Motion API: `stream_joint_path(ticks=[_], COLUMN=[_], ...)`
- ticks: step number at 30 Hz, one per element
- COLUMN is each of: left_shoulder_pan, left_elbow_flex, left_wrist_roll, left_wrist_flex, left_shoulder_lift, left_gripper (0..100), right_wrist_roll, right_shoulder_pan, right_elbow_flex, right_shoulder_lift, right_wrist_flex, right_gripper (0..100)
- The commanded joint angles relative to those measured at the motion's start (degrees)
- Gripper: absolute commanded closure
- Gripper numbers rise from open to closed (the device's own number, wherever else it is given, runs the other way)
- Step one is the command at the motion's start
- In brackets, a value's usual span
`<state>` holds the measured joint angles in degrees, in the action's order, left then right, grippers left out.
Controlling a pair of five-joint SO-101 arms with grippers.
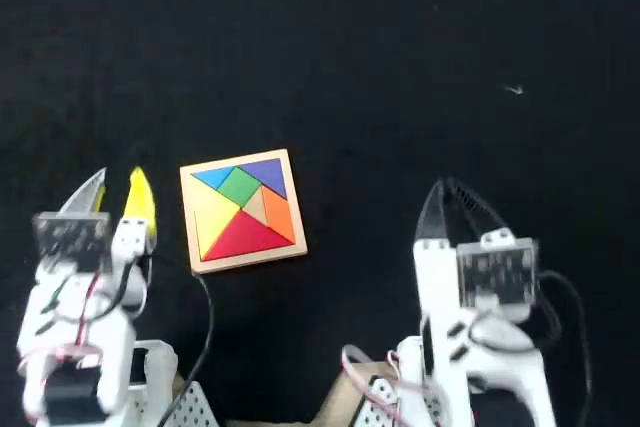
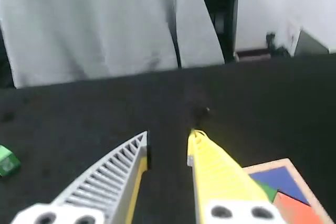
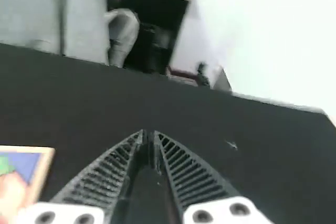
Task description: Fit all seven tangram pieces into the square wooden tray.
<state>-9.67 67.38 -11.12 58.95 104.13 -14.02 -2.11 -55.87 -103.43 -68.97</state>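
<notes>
Left fingers (image 2: 215, 177) sit parted and empty — right fingers (image 3: 184, 174) closed on nothing — tray (image 1: 250, 258) between them, full of pieces (image 1: 245, 235).

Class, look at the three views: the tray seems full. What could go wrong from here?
1. The open left pincer sits close beside the wooden tray; a sideways swing might knock it and unseat pieces.
2. A thin cable runs by the tray's near corner and could snag it.
</notes>
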Motion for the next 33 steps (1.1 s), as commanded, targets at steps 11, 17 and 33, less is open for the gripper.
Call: stream_joint_path(ticks=[11,17,33], left_shoulder_pan=[0.31,0.13,-3.47], left_elbow_flex=[30.02,30.02,30.02], left_wrist_roll=[12.84,13.54,13.54], left_wrist_flex=[-15.38,1.05,13.89], left_shoulder_lift=[-0.18,-0.26,-0.26], left_gripper=[87,87,87], right_wrist_roll=[0.00,0.44,0.00], right_shoulder_pan=[-3.96,-3.87,-3.43], right_elbow_flex=[-37.23,-40.57,-40.66], right_shoulder_lift=[-5.05,-5.05,-4.88], right_wrist_flex=[18.64,8.88,-5.63], right_gripper=[98.6,98.6,98.6])
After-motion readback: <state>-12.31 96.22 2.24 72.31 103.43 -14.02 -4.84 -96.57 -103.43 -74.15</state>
